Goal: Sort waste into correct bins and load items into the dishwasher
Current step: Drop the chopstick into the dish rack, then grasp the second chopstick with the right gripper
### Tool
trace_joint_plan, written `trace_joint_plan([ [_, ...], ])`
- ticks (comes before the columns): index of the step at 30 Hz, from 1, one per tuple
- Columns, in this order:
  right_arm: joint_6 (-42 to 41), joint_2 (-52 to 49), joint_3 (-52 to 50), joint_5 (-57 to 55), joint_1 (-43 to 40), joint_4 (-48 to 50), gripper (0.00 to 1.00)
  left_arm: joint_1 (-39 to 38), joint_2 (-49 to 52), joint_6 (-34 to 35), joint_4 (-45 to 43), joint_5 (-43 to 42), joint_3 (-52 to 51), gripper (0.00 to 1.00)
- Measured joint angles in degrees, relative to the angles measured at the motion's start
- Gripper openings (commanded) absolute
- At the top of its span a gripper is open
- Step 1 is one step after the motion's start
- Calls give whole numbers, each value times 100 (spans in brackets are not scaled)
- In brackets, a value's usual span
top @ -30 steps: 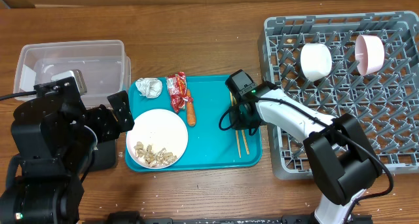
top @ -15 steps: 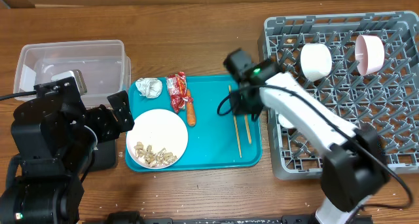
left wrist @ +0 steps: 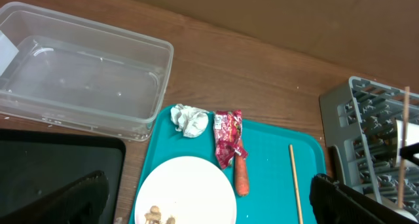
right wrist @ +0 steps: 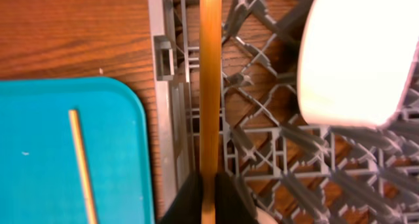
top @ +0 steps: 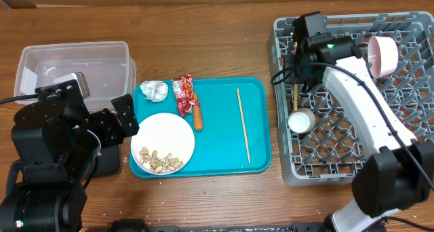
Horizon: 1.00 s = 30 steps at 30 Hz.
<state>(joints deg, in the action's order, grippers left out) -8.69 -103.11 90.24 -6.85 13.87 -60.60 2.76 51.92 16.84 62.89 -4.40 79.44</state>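
Right gripper [right wrist: 208,192], jaws clenched on one chopstick [right wrist: 209,86] over the dish rack [right wrist: 262,145], should lower it straight between pegs; left gripper [left wrist: 209,182] hangs, jaws released.

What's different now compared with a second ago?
The right gripper, shut on one thin wooden chopstick, carried it rightward from the teal tray to the grey plastic dish rack. The other chopstick was left on the tray. The round white plate, crumpled white napkin and red snack wrapper stayed put.
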Motion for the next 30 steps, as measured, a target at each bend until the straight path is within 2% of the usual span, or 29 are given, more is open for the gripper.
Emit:
trace_joint_plan([
  [8,337,-70,-35,105,249,-76,33,0,0,0,0,0,0,100],
  [16,-116,240,-138,564,1366,-302,39,0,0,0,0,0,2,100],
  [25,-916,-92,-2011,686,1958,1279,39,0,0,0,0,0,2,100],
  [30,-1178,-133,-2361,684,1963,1749,39,0,0,0,0,0,2,100],
])
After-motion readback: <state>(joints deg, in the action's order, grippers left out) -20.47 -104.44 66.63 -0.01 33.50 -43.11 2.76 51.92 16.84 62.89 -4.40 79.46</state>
